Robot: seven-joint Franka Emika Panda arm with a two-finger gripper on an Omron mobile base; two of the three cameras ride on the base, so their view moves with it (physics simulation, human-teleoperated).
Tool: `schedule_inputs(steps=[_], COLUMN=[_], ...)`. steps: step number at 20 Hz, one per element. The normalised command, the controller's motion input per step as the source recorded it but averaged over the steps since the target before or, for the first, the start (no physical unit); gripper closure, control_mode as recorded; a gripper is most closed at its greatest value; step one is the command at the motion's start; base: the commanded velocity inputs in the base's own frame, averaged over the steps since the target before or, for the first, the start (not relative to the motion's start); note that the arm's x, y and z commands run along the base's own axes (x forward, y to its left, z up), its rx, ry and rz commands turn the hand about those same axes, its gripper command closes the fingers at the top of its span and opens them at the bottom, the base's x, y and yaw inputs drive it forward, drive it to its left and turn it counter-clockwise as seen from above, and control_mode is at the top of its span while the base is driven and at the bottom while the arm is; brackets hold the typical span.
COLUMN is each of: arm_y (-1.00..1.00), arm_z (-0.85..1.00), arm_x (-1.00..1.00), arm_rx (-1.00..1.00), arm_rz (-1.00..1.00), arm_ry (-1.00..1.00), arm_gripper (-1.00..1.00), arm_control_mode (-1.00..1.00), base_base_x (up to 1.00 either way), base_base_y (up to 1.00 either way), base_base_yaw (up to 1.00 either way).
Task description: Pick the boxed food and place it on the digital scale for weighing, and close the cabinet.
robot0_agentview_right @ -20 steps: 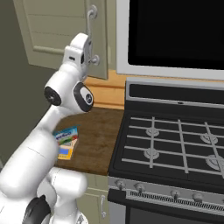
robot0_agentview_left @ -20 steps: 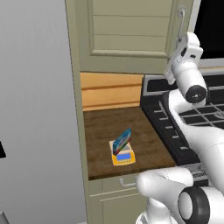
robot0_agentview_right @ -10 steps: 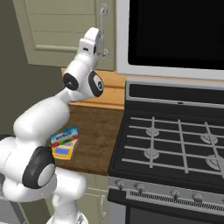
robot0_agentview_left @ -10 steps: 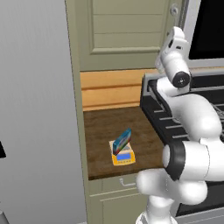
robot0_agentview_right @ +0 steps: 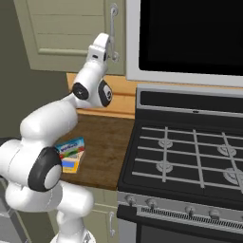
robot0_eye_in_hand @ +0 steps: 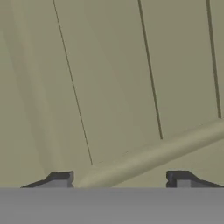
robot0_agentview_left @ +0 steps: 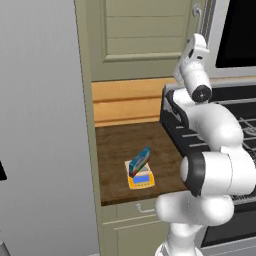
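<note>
Left base view: the box (robot0_agentview_left: 139, 161) lies tilted on the scale (robot0_agentview_left: 140, 179), one long edge raised, on the dark wooden counter (robot0_agentview_left: 117, 145) near its front edge. The scale's blue display faces the front. A grey wall stands to the left of the counter, and the black stove (robot0_agentview_left: 175, 120) is to the right. Above the counter hangs the cabinet (robot0_agentview_left: 145, 35), its panelled door lying flat across the front. The grey handle (robot0_agentview_left: 198, 17) runs along the door's right edge. The white arm (robot0_agentview_left: 215, 135) rises from the lower right and bends up toward the door's lower right corner, with the hand just below the handle.

In the right base view the arm comes from the lower left, and its hand (robot0_agentview_right: 101, 46) points up at the cabinet (robot0_agentview_right: 66, 28), just left of the handle (robot0_agentview_right: 113, 31). The box (robot0_agentview_right: 71, 146) lies on the scale (robot0_agentview_right: 71, 164) below, partly hidden by the arm. The stove (robot0_agentview_right: 190, 156) with its burner grates takes up the right side, and a dark oven or microwave front (robot0_agentview_right: 190, 38) sits above it.

The hand view shows the green door panel close up, crossed by thin grooves and a raised moulding. The two dark fingers (robot0_eye_in_hand: 60, 180) stand spread wide apart at the bottom, with nothing between them; the gripper (robot0_eye_in_hand: 118, 179) faces the door, and whether the fingers touch it I cannot tell
</note>
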Motion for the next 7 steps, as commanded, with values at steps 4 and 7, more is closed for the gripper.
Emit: schedule_inputs(steps=[4,7], arm_y=[-0.18,-0.26], arm_z=[0.0,0.11], arm_x=[1.0,1.0], arm_rx=[0.05,0.07], arm_rz=[0.04,0.05], arm_ry=[0.2,0.13], arm_gripper=[-1.0,-1.0], arm_control_mode=[-1.0,-1.0], base_base_x=[0.0,0.0], base_base_y=[0.0,0.0], base_base_yaw=[0.0,0.0])
